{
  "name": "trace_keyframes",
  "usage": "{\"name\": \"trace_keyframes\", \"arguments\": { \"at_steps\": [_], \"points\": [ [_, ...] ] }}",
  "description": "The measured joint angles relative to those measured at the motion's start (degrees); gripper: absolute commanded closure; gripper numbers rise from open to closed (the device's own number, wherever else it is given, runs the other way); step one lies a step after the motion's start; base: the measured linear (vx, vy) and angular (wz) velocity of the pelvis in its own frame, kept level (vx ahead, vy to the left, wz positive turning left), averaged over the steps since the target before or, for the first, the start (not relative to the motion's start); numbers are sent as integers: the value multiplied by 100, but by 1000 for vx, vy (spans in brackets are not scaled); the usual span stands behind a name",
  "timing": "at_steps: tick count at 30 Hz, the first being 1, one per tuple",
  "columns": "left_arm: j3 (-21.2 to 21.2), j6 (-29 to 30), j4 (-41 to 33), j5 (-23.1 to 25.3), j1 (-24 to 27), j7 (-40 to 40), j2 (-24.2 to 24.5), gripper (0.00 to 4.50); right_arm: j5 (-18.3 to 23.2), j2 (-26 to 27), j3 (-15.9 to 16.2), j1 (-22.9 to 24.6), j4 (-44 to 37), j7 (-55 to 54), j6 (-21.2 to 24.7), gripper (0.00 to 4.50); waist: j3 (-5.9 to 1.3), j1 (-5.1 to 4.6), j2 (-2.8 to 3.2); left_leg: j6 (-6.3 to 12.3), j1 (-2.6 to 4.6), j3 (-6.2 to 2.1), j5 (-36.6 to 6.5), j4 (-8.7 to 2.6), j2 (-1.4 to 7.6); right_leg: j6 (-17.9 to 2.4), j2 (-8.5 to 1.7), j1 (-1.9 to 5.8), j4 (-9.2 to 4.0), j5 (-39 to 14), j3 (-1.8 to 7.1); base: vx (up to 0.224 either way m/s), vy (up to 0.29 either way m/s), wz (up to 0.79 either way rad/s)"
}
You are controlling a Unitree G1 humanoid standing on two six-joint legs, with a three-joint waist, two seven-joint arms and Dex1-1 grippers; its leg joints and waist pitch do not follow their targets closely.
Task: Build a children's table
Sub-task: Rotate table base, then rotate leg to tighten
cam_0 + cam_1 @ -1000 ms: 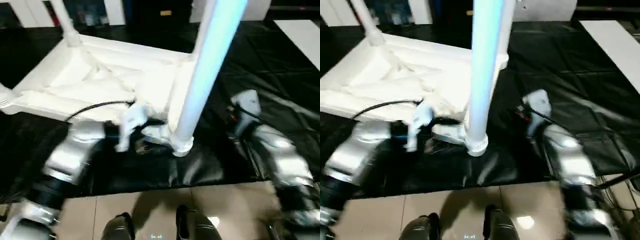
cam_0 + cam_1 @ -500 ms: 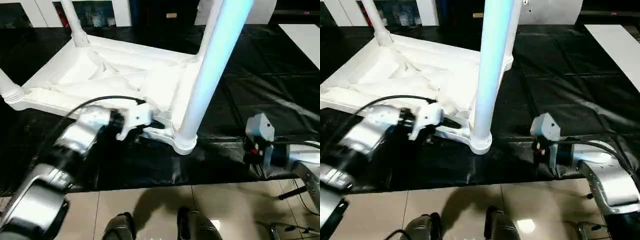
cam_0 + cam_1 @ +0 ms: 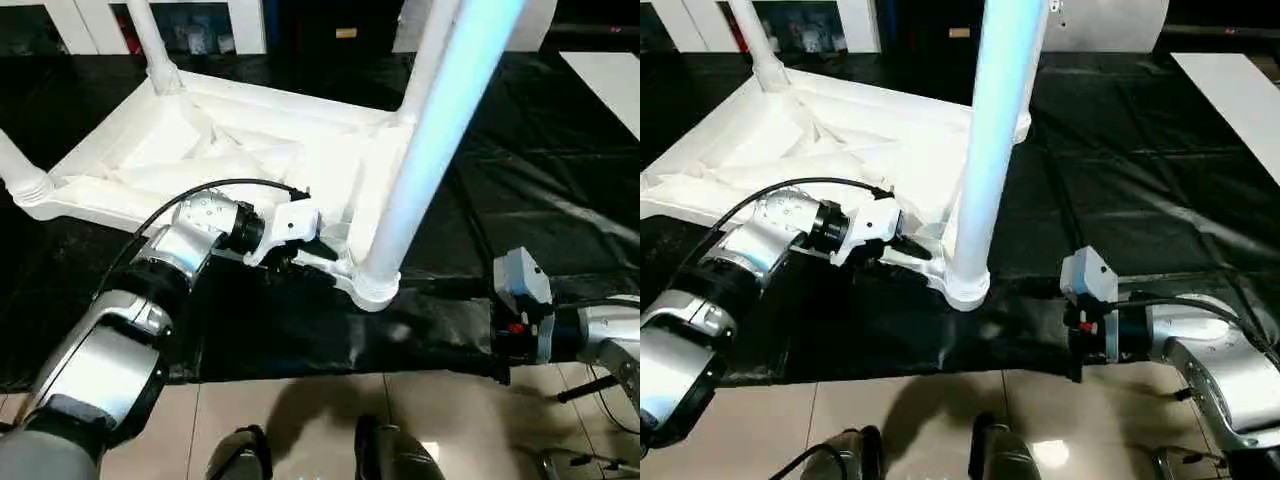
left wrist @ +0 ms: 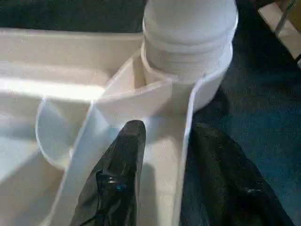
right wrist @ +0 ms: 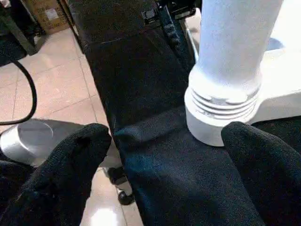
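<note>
Lying upside down on the black sheet-covered tabletop [image 3: 560,150], the children's table [image 3: 230,160] shows its ribbed white underside, with round legs rising from its corner sockets. The near leg [image 3: 430,150] stands tall in the socket at the near corner [image 3: 372,288], its ringed base seated in the cup; three other legs, at the far and left corners, run out of view above, so all four seem fitted. By my reading the assembly is at its last step: checking or pressing home the near leg, then turning the table upright.

Beside that near corner socket, the left end effector [image 4: 155,188] straddles the thin wall of the top's rim: one black finger [image 4: 120,179] lies inside against the ribbing and the other outside on the sheet, the jaws set around the wall, though I cannot tell whether they press it. The right end effector [image 5: 164,183] waits on the other side of the same socket, near the tabletop's front edge, its two black fingers spread wide and holding nothing, the leg's base beyond them, toward the right-hand fingertip, but apart from both.

The next move probably calls for the right arm to close on the leg's base while the left steadies the rim.
</note>
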Motion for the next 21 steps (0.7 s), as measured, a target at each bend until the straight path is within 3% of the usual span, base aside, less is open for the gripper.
{"name": "trace_keyframes", "arguments": {
  "at_steps": [5,8,17,21],
  "points": [
    [-83,-218,517,226,-260,-85,-81,351,101,-73,-9,1,-138,2,46,0,-29,71,51,0,1,0,-1,-4,0,-6,0,1,2,4,-1,0,0,0],
    [-88,-298,619,316,-321,-115,-88,359,107,-73,-9,1,-145,2,91,0,-45,103,77,0,4,0,-1,-6,2,-6,1,2,5,4,-3,0,0,0],
    [-151,-447,973,619,-494,-92,-114,431,153,50,-22,-129,-132,-132,101,0,-54,63,92,1,8,0,1,-3,2,-2,0,3,-1,2,-5,0,0,0],
    [-25,28,969,593,-502,171,-260,448,58,144,-186,-450,110,-495,70,0,-63,6,107,13,13,1,8,0,-16,0,-12,5,-8,1,-4,0,0,0]
  ]
}}
